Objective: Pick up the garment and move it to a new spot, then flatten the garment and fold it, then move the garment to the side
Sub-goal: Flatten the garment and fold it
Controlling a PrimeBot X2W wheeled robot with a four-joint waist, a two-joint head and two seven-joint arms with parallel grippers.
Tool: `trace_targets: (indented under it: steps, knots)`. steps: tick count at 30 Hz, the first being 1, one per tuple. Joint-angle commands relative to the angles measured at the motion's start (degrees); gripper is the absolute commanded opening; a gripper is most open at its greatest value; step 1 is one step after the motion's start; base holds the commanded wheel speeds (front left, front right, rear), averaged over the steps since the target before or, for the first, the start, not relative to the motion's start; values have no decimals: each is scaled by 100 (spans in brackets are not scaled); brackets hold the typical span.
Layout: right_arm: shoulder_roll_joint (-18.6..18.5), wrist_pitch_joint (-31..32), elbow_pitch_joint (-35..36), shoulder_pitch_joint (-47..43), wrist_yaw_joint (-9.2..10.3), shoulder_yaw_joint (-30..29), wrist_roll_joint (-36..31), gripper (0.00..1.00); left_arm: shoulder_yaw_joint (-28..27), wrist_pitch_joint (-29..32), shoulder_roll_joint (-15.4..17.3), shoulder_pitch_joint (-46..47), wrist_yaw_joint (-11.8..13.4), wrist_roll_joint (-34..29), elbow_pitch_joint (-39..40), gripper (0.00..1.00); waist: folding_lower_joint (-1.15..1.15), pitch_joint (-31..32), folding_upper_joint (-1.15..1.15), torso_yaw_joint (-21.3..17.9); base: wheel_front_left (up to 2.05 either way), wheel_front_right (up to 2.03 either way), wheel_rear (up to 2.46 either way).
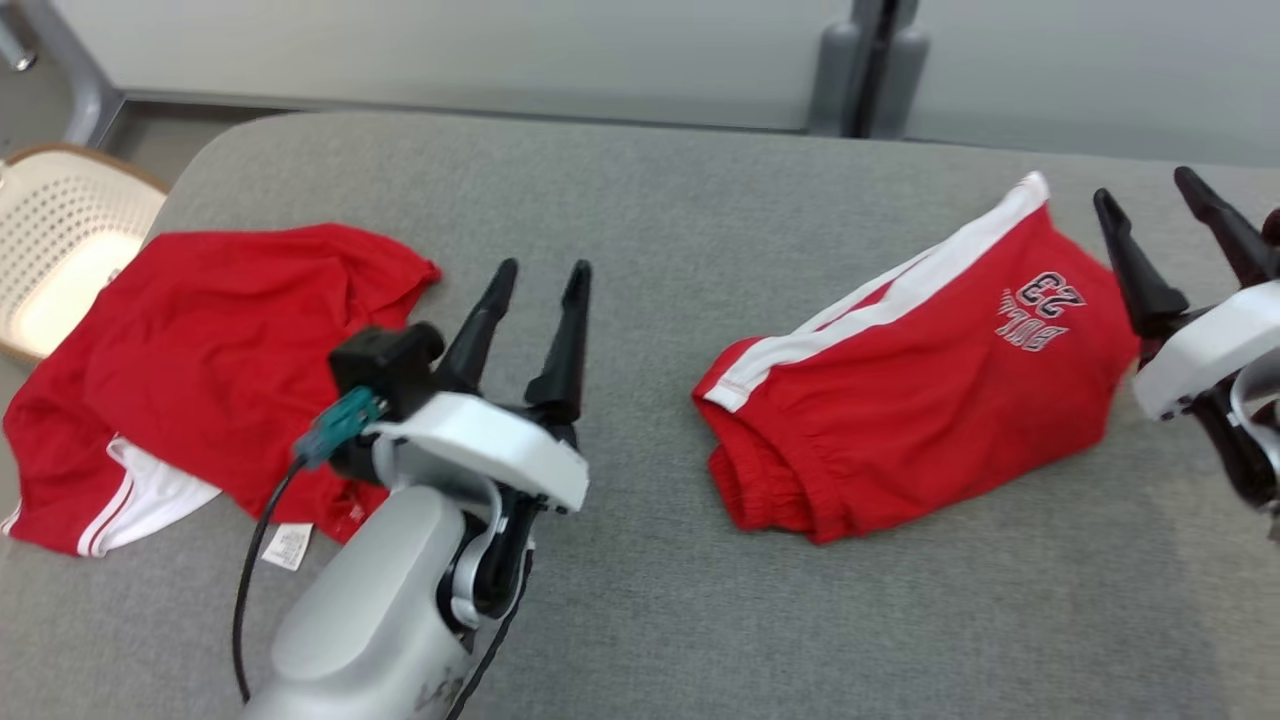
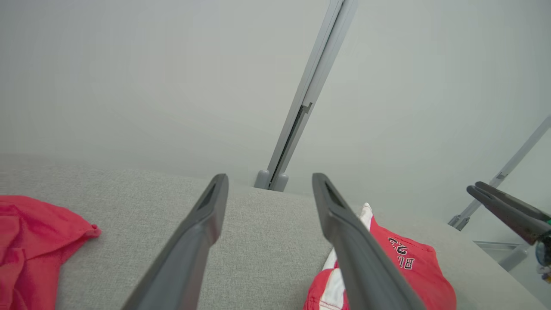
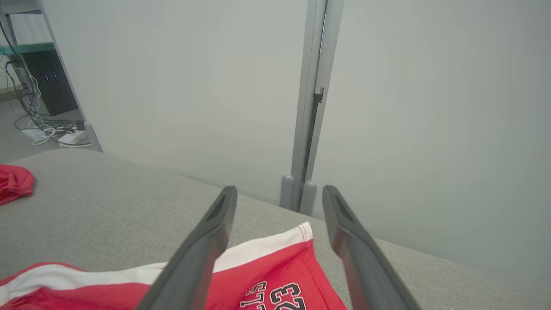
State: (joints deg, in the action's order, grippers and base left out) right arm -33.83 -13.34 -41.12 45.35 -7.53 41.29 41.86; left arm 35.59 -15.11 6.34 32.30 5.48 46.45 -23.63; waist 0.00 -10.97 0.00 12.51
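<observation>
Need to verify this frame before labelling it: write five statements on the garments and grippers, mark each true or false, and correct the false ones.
1. The left gripper and the right gripper are both open and hold nothing. True.
2. The folded red shorts carry the number 23. True.
3. The two garments overlap. False: the red shirt lies apart, to the left of the shorts, with grey padded surface bare between them.
4. The left gripper grips the shorts. False: it is open over the bare stretch between the garments.
5. A pale perforated basket stands past the surface's left edge. True.
</observation>
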Motion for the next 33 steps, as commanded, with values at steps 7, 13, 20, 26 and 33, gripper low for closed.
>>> trace_targets:
  steps: [7,13,20,26,33]
  knots:
    - [452,-188,848,-1090,7,-1096,-758,100,-1076,-2,-75,-1206,-41,-1333,655,100,0,605,0,-532,0,0,0]
    - [1297,-181,1657,-2497,5,-2571,-1821,100,-1764,-2,-233,-2190,-149,-2009,957,100,0,909,0,-734,0,0,0]
    - [2123,-182,2447,-3749,6,-3530,-2723,100,-2331,-3,-319,-3143,-297,-2816,1397,100,0,1133,0,-848,0,0,0]
    - [2461,-182,2664,-4211,4,-3929,-3040,100,-2309,-3,-331,-3579,-204,-2879,1539,100,0,1196,0,-849,0,0,0]
    - [2591,-182,2396,-4294,5,-4019,-3115,100,-2156,-3,-334,-3519,-180,-2916,1449,100,0,1160,0,-738,0,0,0]
